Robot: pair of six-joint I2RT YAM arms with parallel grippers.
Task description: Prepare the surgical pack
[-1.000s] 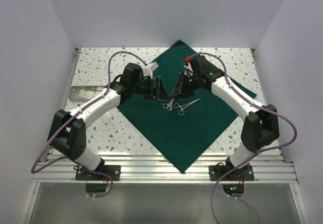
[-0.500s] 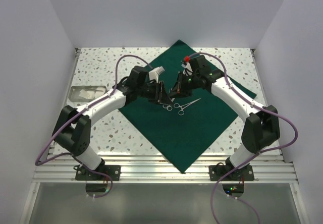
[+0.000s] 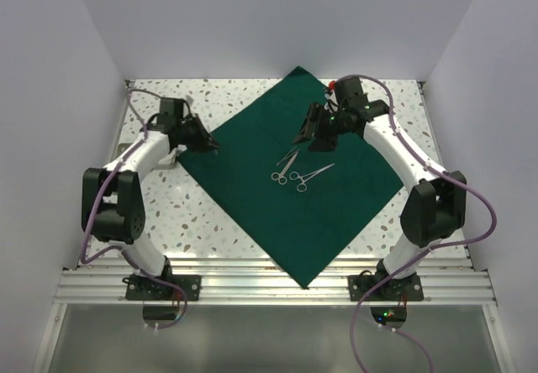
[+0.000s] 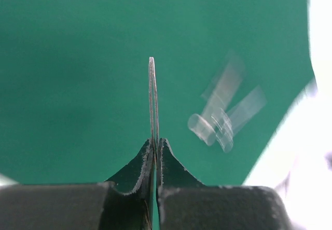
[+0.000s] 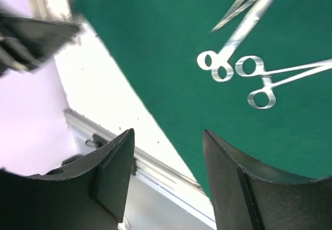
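Drape, matte dark-green square cloth, carries slim shiny silver ring-handled instruments.

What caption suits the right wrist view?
Open right gripper hovers over the edge of the green drape, two ring-handled silver instruments lying on it.

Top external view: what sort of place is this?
Probably a robotics lab test cell, not an operating room: a left arm and right arm bolted to an aluminium rail, plain white walls boxing in a speckled table, and a green drape with silver instruments.
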